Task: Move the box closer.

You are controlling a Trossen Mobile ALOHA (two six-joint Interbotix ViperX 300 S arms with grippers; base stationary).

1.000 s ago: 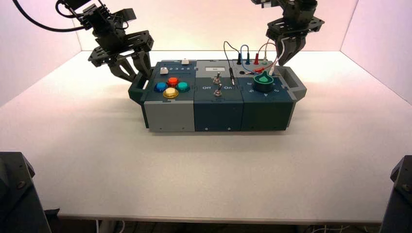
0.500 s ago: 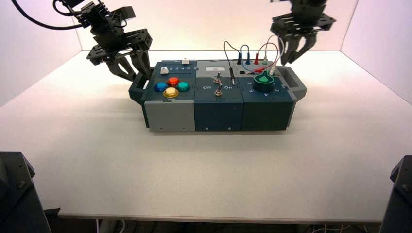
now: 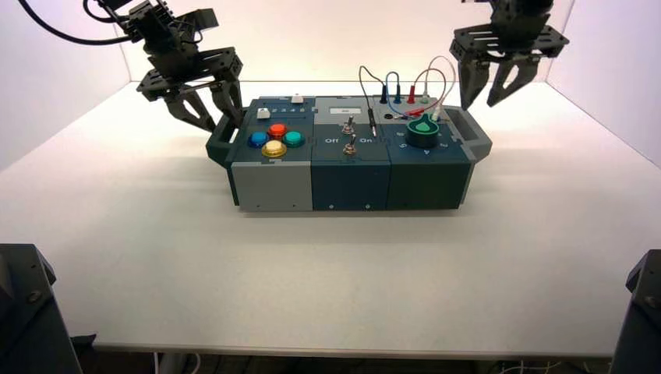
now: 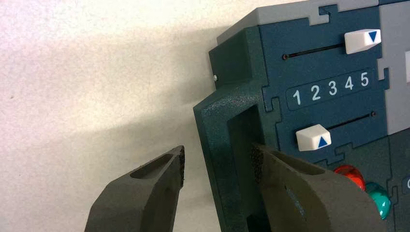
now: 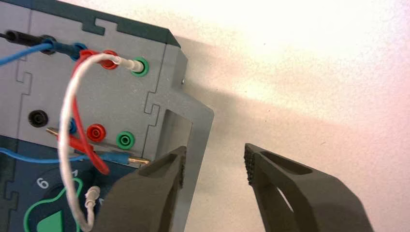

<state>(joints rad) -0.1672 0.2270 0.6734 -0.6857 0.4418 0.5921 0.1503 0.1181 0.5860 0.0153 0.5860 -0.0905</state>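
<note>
Box, two handles: neither gripped, box unmoved.
Left tool (image 3: 224,126), at the left handle (image 3: 220,146): fingers apart, one each side of the bar, as wide as a moment ago, not clamped. Box (image 3: 349,187): on the tabletop (image 3: 335,273), towards its far side, same spot as before. Right tool (image 3: 479,106), by the far end of the right handle (image 3: 480,143): has swung outward from over the wires (image 3: 444,74) and spread its fingers, holding nothing. Both seem readied for a two-handle pull; closing on the bars likely comes next.
</note>
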